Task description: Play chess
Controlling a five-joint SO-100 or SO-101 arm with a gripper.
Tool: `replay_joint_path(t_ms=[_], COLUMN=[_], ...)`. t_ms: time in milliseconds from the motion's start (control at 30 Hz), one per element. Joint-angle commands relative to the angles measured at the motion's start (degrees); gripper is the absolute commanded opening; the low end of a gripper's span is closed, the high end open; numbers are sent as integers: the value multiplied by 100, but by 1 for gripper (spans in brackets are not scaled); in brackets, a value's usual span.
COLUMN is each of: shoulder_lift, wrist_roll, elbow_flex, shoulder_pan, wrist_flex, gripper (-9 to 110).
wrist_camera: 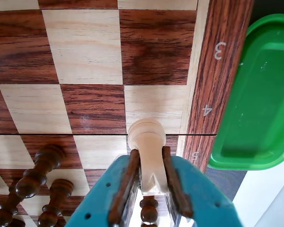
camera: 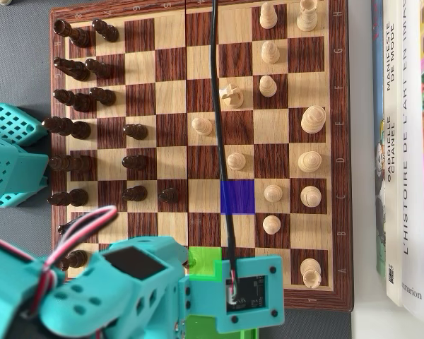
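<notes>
Only the wrist view shows the jaws [wrist_camera: 151,187] clenched on a pale chess piece [wrist_camera: 147,142], held over the chessboard [wrist_camera: 90,61] near its numbered border. The overhead view hides that grip under the arm [camera: 148,289] but shows a blue-marked square [camera: 237,196] with pawns and open squares around it. A green container [wrist_camera: 258,99], apparently empty, lies just beside the board edge.

Bright even daylight, soft faint shadows, wrist view's near foreground slightly blurred
</notes>
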Motion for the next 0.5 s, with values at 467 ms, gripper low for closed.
replay_joint_path(t_ms=[467], shoulder_lift=[-378], wrist_roll=[-35], elbow_flex=[-264], shoulder_pan=[44], wrist_flex=[-378], gripper=[4])
